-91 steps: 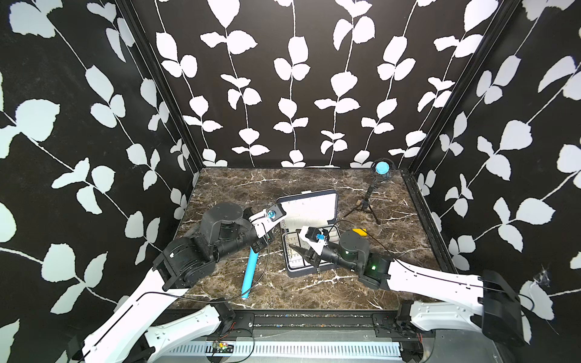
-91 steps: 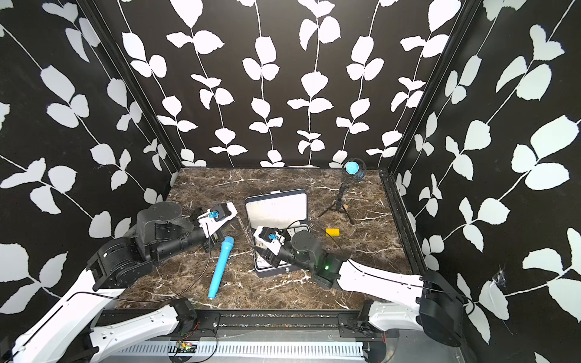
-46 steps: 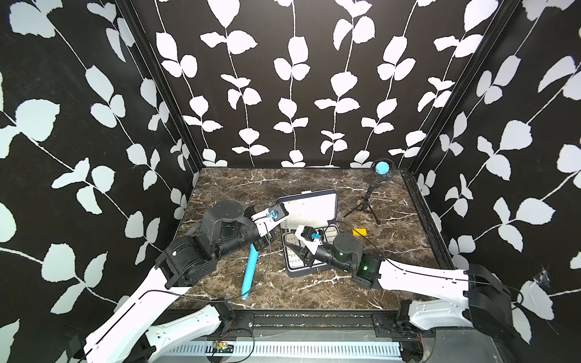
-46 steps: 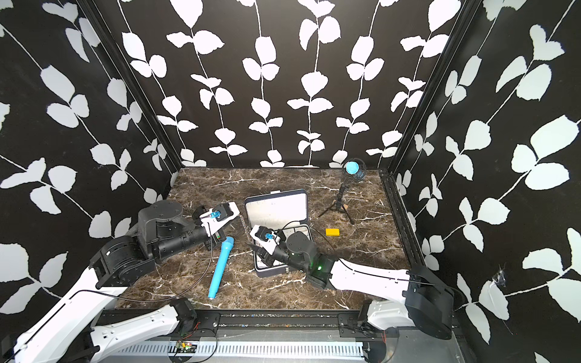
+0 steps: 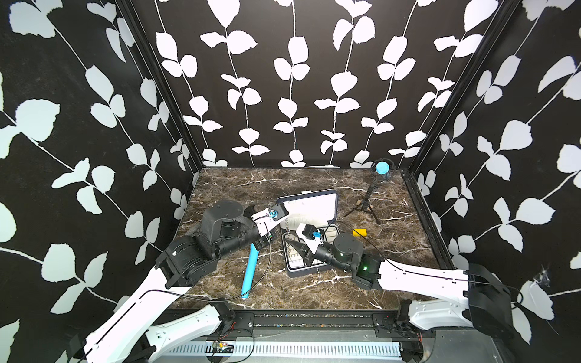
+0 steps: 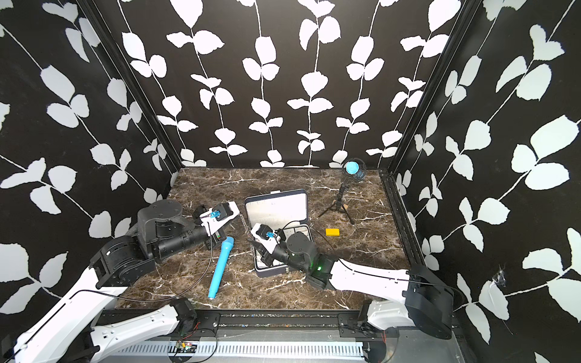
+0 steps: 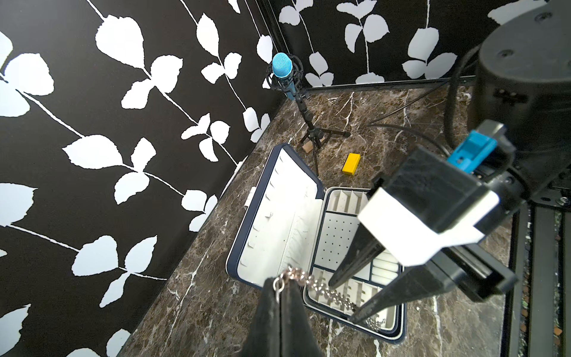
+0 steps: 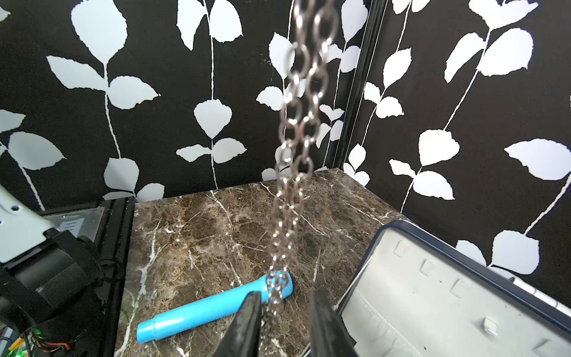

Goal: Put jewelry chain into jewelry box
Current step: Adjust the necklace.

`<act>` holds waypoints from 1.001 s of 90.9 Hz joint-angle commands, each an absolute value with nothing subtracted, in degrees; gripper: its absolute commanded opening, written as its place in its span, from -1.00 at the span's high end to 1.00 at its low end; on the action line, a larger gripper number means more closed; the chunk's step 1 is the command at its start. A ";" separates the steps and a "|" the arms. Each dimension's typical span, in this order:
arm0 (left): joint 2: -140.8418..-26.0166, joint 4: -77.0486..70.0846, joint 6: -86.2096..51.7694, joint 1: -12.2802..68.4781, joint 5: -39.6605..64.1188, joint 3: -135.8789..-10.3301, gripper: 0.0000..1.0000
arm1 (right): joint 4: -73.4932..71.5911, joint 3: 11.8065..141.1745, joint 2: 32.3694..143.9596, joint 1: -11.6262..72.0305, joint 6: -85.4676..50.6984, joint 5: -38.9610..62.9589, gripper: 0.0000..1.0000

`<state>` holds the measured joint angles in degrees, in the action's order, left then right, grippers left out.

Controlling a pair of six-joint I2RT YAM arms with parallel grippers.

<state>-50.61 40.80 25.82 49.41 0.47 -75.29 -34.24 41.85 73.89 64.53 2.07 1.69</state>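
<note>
Silvery jewelry chain [image 7: 324,289], navy jewelry box [image 7: 278,216], yellow block [image 5: 359,232], brown marbled table [image 5: 251,188]

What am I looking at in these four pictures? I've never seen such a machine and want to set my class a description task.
Two robot arms, left and right, work at a marble table. Two pictures come from two cameras overhead, seeing everything. The other two come from a small camera on each arm's wrist. On the table are an open jewelry box, a blue microphone lying flat, a yellow block and a small microphone on a tripod. The left claw is shut on the top of a silvery chain, which hangs down by the box. The right claw is open, its fingers either side of the chain.
</note>
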 commanded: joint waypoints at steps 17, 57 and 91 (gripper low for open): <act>-50.39 39.22 26.05 49.22 1.32 -75.58 1.00 | -38.14 43.35 74.40 65.04 0.70 1.32 0.43; -50.52 39.04 25.80 49.22 1.61 -75.60 1.00 | -38.06 43.60 74.40 65.04 -0.01 1.21 0.55; -49.93 39.20 25.33 49.22 1.67 -75.43 1.00 | -38.14 43.45 73.93 65.04 -0.92 1.70 0.99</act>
<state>-50.61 40.77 25.76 49.41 1.04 -75.29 -35.48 42.06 74.32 64.53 -0.16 1.76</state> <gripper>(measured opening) 0.049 0.052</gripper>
